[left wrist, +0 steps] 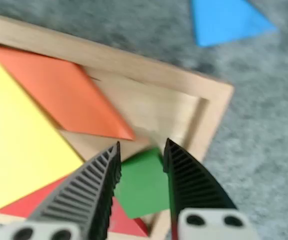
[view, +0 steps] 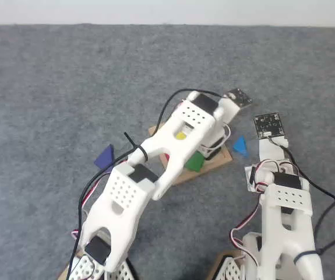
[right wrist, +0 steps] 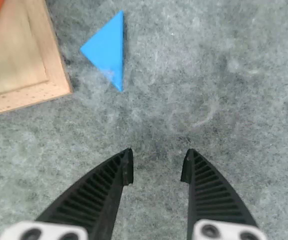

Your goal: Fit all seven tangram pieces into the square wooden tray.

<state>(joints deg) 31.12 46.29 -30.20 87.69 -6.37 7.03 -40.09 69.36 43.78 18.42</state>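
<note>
Grey fuzzy carpet-like mat point(view: 50, 87) covers whole table; fibres coarse, mottled light and dark in both wrist views point(left wrist: 264, 125) point(right wrist: 224, 75). Pale wall strip point(view: 155, 11) runs along far edge of mat. Tan wooden board corners point(view: 66, 272) at near edge.

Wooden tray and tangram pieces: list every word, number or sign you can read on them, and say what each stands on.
None: the wooden tray, orange piece, yellow piece, green piece and blue piece are plain.
Marks on the circuit board: too small to read.
</note>
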